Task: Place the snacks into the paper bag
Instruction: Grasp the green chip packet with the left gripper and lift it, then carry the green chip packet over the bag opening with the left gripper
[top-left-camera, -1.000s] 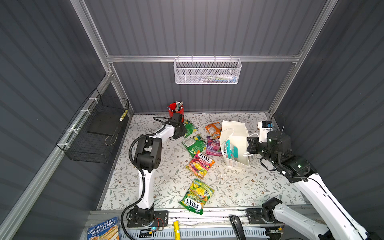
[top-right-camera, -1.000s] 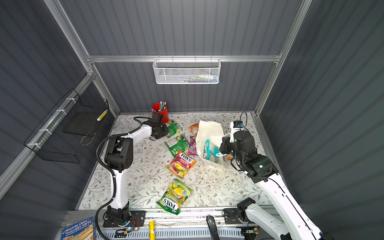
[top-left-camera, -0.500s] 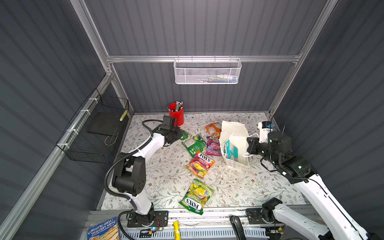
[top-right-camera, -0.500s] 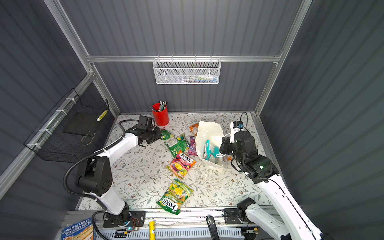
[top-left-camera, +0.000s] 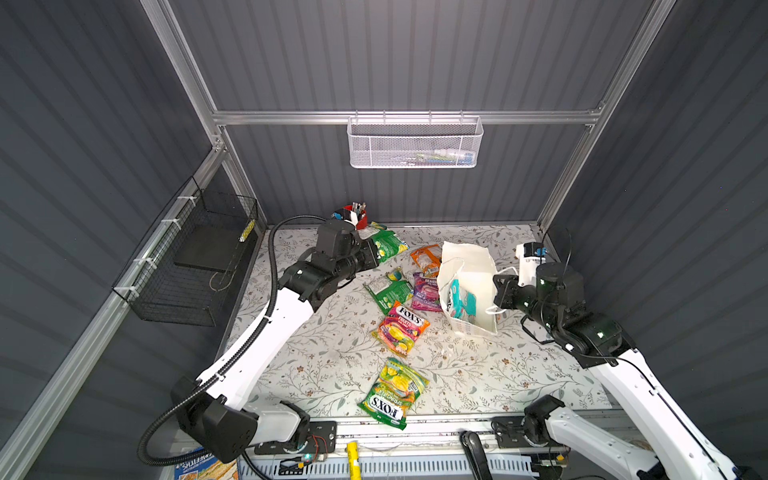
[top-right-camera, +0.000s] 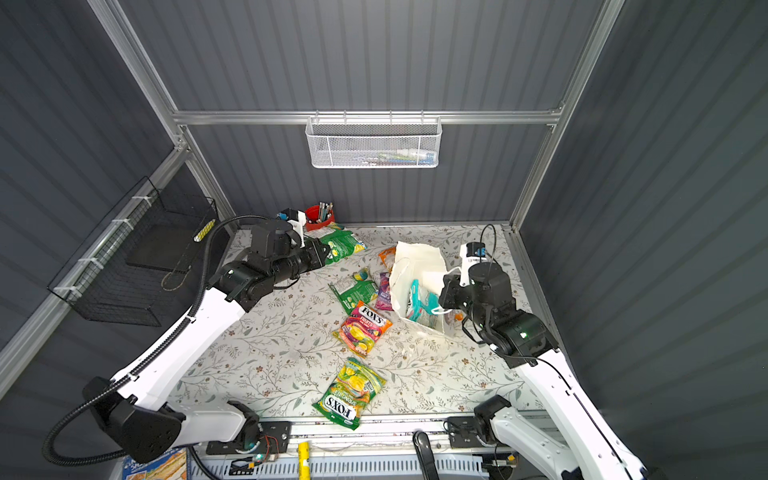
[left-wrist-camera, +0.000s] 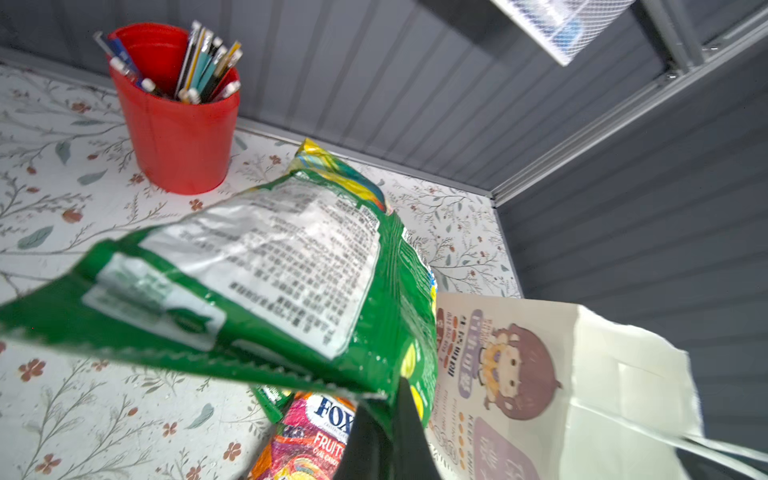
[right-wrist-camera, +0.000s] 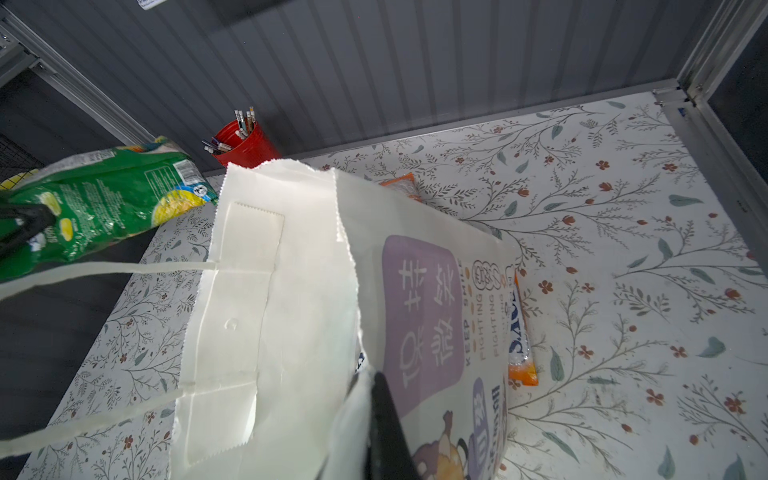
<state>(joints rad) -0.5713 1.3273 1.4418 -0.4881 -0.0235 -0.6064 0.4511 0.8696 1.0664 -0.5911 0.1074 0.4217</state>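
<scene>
Top views: L gripper (top-left-camera: 371, 254) is clamped on a green snack packet (top-left-camera: 388, 245), held above the floral table (top-left-camera: 324, 353) near the red pen cup (top-left-camera: 356, 217). R gripper (right-wrist-camera: 374, 399) is closed on the rim of the white paper bag (top-left-camera: 469, 270), which stands open w/ a teal packet (top-left-camera: 459, 301) inside. Other snacks lie on the table left of the bag: orange (top-left-camera: 424, 258), purple (top-left-camera: 426, 291), green (top-left-camera: 388, 290), pink-yellow (top-left-camera: 401, 328), plus a green-yellow one (top-left-camera: 392, 392) at the front edge.

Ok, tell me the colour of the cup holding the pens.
Red. The cup shows best in the left wrist view, standing against the back wall.
</scene>
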